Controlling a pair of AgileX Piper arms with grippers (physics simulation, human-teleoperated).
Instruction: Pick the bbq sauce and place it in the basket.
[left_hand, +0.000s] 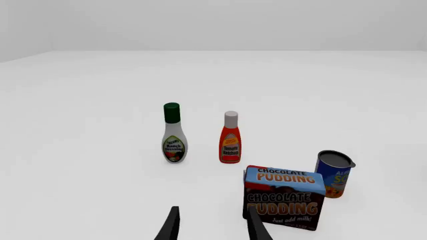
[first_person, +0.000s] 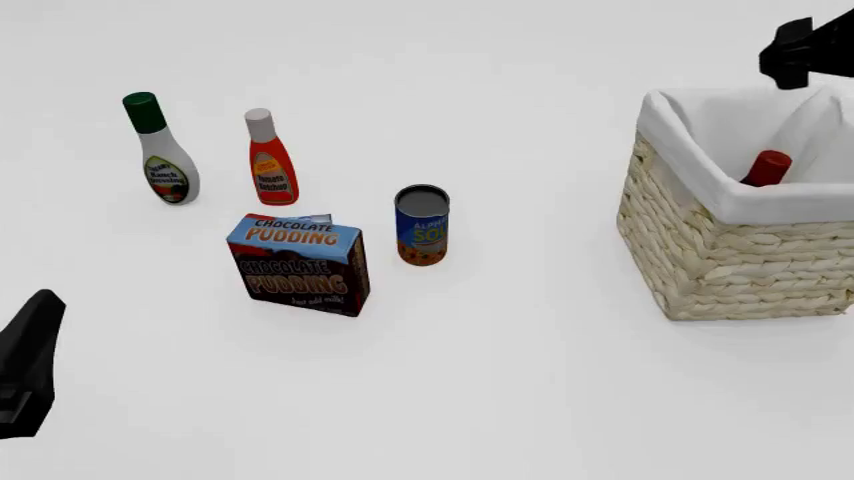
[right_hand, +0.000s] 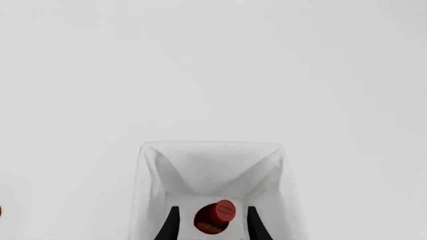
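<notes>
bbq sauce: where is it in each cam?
Front: bbq sauce, only the red cap showing, inside the basket at right.
Right wrist: cap seen between the right gripper's fingertips, within the basket's white lining.
Left wrist: not in it.
Shared landmark: the basket.

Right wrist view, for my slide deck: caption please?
Open right gripper above the bbq sauce, standing inside the cloth-lined basket.

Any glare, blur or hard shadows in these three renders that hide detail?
Front view: flat, even light, only faint soft shadows beside the pale woven wicker basket and the chocolate pudding box; all sharp. Left wrist view: labels on the white green-capped bottle stay legible. Right wrist view: white basket lining nearly merges with the white table; the red-capped dark brown sauce bottle stands out.
</notes>
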